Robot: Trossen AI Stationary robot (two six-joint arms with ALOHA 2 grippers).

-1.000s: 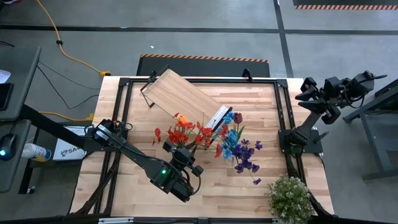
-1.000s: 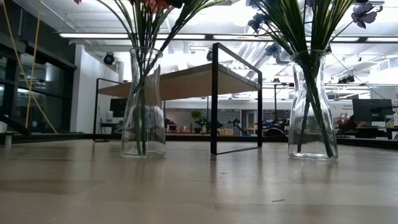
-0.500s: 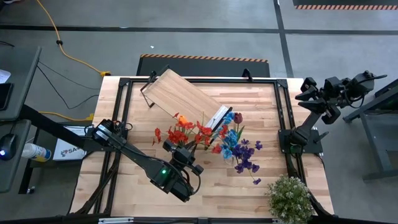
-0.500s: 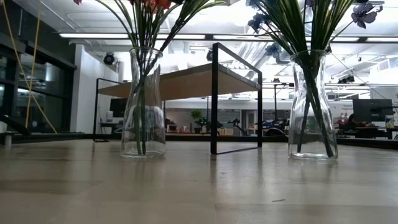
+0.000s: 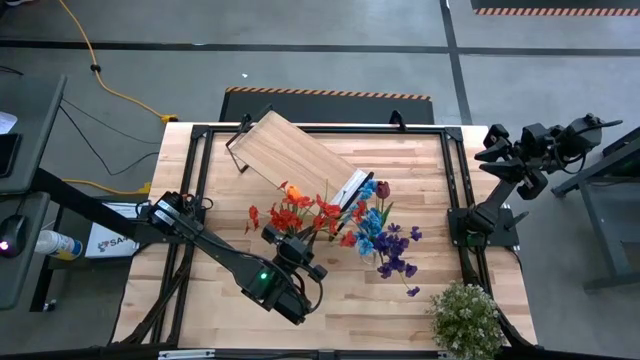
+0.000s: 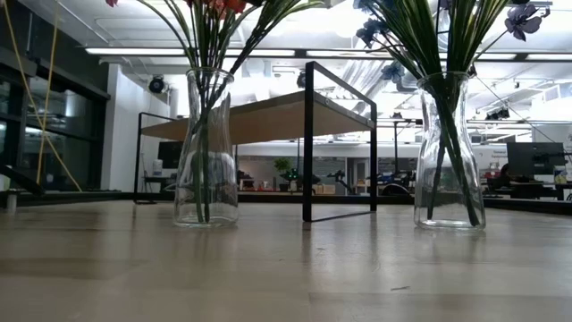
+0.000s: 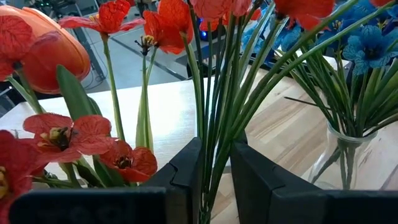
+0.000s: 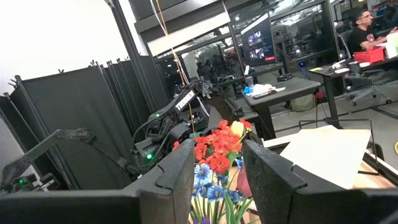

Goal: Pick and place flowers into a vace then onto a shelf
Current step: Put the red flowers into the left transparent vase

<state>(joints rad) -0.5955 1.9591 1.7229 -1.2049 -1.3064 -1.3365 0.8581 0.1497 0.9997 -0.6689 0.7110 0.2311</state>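
Red and orange flowers [image 5: 300, 215] stand in a clear glass vase [image 6: 206, 152] on the table, near its middle. My left gripper [image 5: 297, 240] comes at them from the table's near side and is shut on their green stems [image 7: 214, 124]. Blue and purple flowers [image 5: 385, 240] stand in a second glass vase [image 6: 447, 152] to the right. The shelf [image 5: 295, 155] stands behind them, toward the far edge. My right gripper [image 8: 214, 180] is drawn back off the table's far right corner, open, with nothing between its fingers. My left gripper pinches the bunch of green stems [image 7: 214, 155] between its two fingers [image 7: 186, 180], below the red heads. The fingers come nearly level from the table's near side and lie across the upright stems. The stems run down into the vase, whose base [image 6: 206, 219] rests on the table.
A bushy pale green plant [image 5: 465, 318] stands at the near right corner. The black frame [image 5: 195, 200] runs around the tabletop. Bare wood lies along the near edge and at the far right of the table.
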